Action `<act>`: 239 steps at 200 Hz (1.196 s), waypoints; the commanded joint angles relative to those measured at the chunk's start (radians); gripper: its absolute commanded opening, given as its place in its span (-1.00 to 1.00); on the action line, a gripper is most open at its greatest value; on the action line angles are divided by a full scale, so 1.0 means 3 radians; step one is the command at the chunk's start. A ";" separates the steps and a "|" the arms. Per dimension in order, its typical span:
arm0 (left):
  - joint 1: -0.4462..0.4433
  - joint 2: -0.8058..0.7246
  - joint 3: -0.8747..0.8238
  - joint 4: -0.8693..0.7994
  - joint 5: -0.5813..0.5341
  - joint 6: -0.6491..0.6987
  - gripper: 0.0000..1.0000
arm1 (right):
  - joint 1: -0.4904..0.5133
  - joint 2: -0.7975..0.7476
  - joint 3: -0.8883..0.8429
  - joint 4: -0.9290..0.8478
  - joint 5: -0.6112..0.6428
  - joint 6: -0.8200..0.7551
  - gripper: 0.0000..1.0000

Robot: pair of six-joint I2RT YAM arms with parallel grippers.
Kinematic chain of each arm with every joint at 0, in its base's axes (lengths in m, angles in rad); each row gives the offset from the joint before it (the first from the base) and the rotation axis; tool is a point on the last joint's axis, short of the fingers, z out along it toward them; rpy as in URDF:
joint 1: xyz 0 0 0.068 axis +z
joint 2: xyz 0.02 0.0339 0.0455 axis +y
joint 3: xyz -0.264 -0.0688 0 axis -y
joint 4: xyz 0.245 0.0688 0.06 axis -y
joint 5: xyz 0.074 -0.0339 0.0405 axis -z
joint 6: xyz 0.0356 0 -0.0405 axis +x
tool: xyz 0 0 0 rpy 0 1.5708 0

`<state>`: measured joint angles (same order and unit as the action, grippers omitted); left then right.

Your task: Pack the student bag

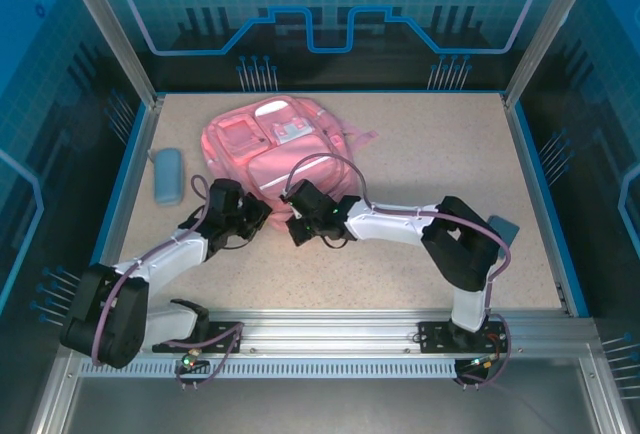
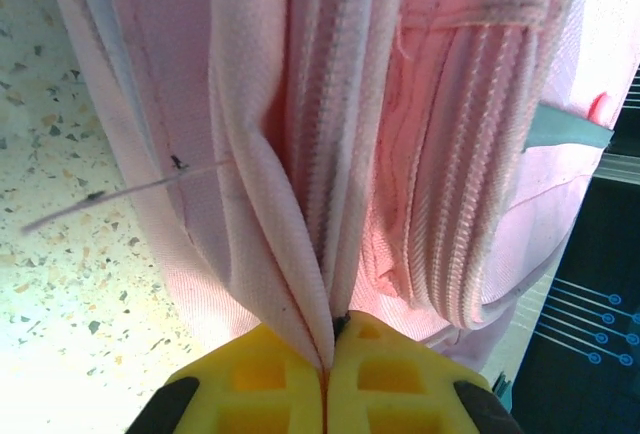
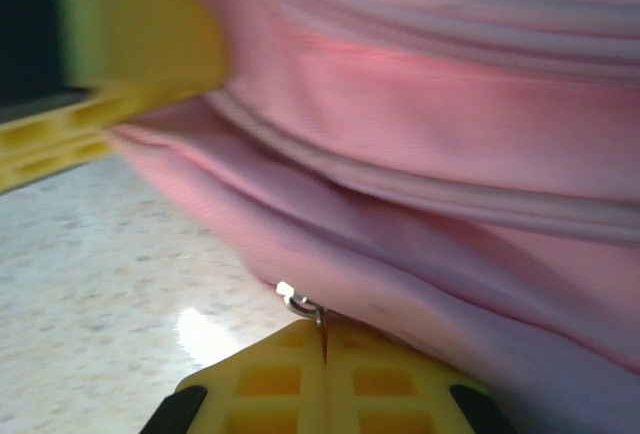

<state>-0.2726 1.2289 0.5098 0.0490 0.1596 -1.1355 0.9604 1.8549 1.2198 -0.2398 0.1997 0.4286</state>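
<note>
The student bag [image 1: 270, 149], a big pink fabric backpack, lies flat on the speckled table at the back left of centre. At its near edge my left gripper [image 1: 256, 216] is shut on a fold of pink fabric beside the zipper [image 2: 322, 204]; the yellow fingers [image 2: 270, 374] pinch the fold between them. Just to its right, my right gripper [image 1: 299, 226] is shut on the small silver zipper pull [image 3: 300, 303] at the bag's lower edge [image 3: 420, 284]. In the right wrist view its fingertips [image 3: 290, 374] meet under the pull, and the left gripper's yellow fingers [image 3: 60, 139] show at the far left.
A light-blue pencil case [image 1: 167, 175] lies left of the bag near the table's left rail. A small blue-grey item [image 1: 506, 227] sits behind the right arm's elbow. Blue rails [image 1: 535, 184] edge the table on both sides.
</note>
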 commanded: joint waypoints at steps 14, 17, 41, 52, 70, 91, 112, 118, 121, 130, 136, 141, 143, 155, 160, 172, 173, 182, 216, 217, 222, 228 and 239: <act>0.0014 -0.0076 0.0222 -0.0269 -0.0219 0.0338 -1.00 | -0.0288 -0.0288 -0.0107 -0.0876 0.1174 0.0031 -1.00; 0.0014 -0.0082 0.0231 -0.0283 -0.0223 0.0346 -1.00 | -0.0326 -0.0312 -0.0128 -0.0873 0.1176 0.0014 -1.00; 0.0019 -0.0120 0.0282 -0.0392 -0.0213 0.0429 -1.00 | -0.0635 -0.0430 -0.0221 -0.0760 0.0979 -0.0200 -1.00; 0.0030 -0.0131 0.0298 -0.0421 -0.0192 0.0462 -1.00 | -0.0756 -0.0427 -0.0185 -0.0729 0.0800 -0.0314 -1.00; 0.0047 -0.0154 0.0338 -0.0510 -0.0177 0.0530 -1.00 | -0.0882 -0.0363 -0.0069 -0.0738 0.0681 -0.0517 -1.00; 0.0113 -0.0215 0.0361 -0.0645 -0.0174 0.0635 -1.00 | -0.1036 -0.0228 0.0106 -0.0843 0.0730 -0.0632 -1.00; 0.0183 -0.0273 0.0356 -0.0738 -0.0140 0.0721 -1.00 | -0.1162 -0.0160 0.0187 -0.0840 0.0650 -0.0714 -1.00; 0.0200 -0.0289 0.0352 -0.0754 -0.0122 0.0739 -1.00 | -0.1187 -0.0144 0.0206 -0.0837 0.0603 -0.0731 -1.00; 0.0209 -0.0291 0.0348 -0.0762 -0.0115 0.0746 -1.00 | -0.1197 -0.0132 0.0218 -0.0836 0.0574 -0.0741 -1.00; 0.0228 -0.0303 0.0346 -0.0772 -0.0087 0.0762 -1.00 | -0.1230 -0.0093 0.0259 -0.0846 0.0496 -0.0767 -1.00; 0.0240 -0.0310 0.0341 -0.0781 -0.0074 0.0773 -1.00 | -0.1251 -0.0054 0.0290 -0.0855 0.0482 -0.0776 -1.00; 0.0246 -0.0312 0.0341 -0.0793 -0.0067 0.0781 -1.00 | -0.1265 -0.0020 0.0318 -0.0861 0.0473 -0.0786 -1.00; 0.0251 -0.0316 0.0345 -0.0796 -0.0063 0.0789 -1.00 | -0.1273 -0.0006 0.0337 -0.0866 0.0466 -0.0798 -1.00; 0.0273 -0.0315 0.0346 -0.0816 -0.0042 0.0804 -1.00 | -0.1309 0.0080 0.0428 -0.0886 0.0434 -0.0849 -1.00; 0.0284 -0.0310 0.0354 -0.0839 -0.0046 0.0808 -1.00 | -0.1326 0.0125 0.0476 -0.0904 0.0426 -0.0867 -1.00; 0.0328 -0.0290 0.0380 -0.0949 -0.0057 0.0799 -1.00 | -0.1382 0.0236 0.0603 -0.0963 0.0373 -0.0908 -1.00; 0.0332 -0.0286 0.0383 -0.0955 -0.0059 0.0801 -1.00 | -0.1384 0.0245 0.0608 -0.0964 0.0367 -0.0913 -1.00; 0.0369 -0.0259 0.0399 -0.1002 -0.0049 0.0816 -1.00 | -0.1414 0.0303 0.0670 -0.0984 0.0262 -0.0970 -1.00; 0.0467 -0.0084 0.0524 -0.0970 0.0049 0.0956 -1.00 | -0.1402 0.0147 0.0487 -0.0997 -0.0280 -0.1060 -1.00; 0.0468 -0.0076 0.0529 -0.0961 0.0055 0.0959 -1.00 | -0.1397 0.0132 0.0476 -0.0996 -0.0291 -0.1058 -1.00; 0.0480 -0.0035 0.0560 -0.0937 0.0085 0.0992 -1.00 | -0.1384 0.0075 0.0395 -0.1001 -0.0337 -0.1042 -1.00; 0.0489 0.0026 0.0608 -0.0905 0.0122 0.1029 -1.00 | -0.1365 0.0001 0.0296 -0.0999 -0.0391 -0.1018 -1.00; 0.0494 0.0157 0.0716 -0.0852 0.0164 0.1091 -1.00 | -0.1312 -0.0165 0.0071 -0.0973 -0.0506 -0.0953 -1.00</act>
<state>-0.1596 1.2221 0.6476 -0.1818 0.2138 -0.9005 0.5991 1.8877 1.3560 -0.4679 0.0406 0.1265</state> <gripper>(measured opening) 0.057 0.056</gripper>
